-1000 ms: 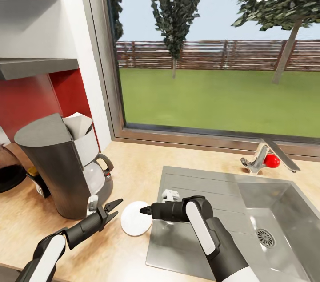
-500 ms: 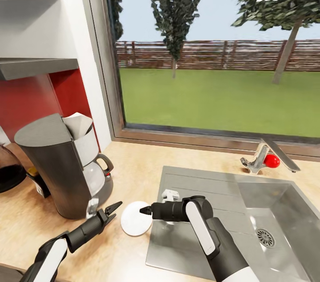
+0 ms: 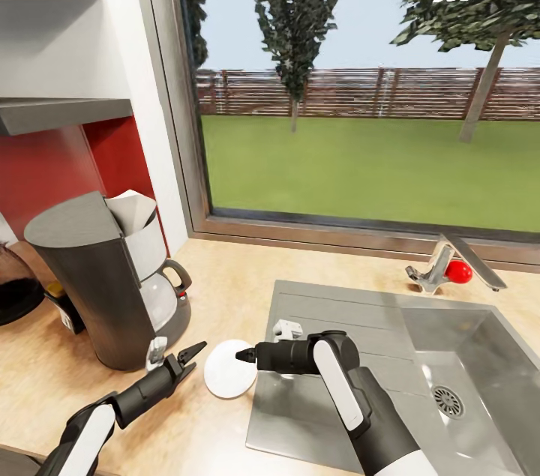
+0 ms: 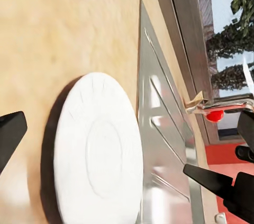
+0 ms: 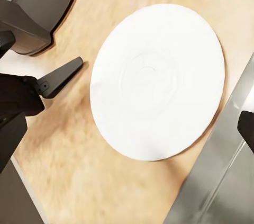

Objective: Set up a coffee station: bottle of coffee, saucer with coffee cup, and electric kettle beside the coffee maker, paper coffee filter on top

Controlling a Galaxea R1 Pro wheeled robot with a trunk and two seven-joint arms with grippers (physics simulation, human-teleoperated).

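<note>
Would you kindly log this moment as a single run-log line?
saucer: flat on countertop, beside coffee maker, no cup on it | left gripper: open, beside saucer | right gripper: above saucer, state unclear

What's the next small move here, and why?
Probably move the left gripper closer to the saucer's edge. The saucer lies flat and empty on the countertop beside the coffee maker. Left gripper and right gripper both hang open, holding nothing.

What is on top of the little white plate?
Nothing sits on the saucer; its white top is bare, with no cup. It lies flat on the wooden countertop, beside the sink's metal edge. What is beneath it is covered.
</note>
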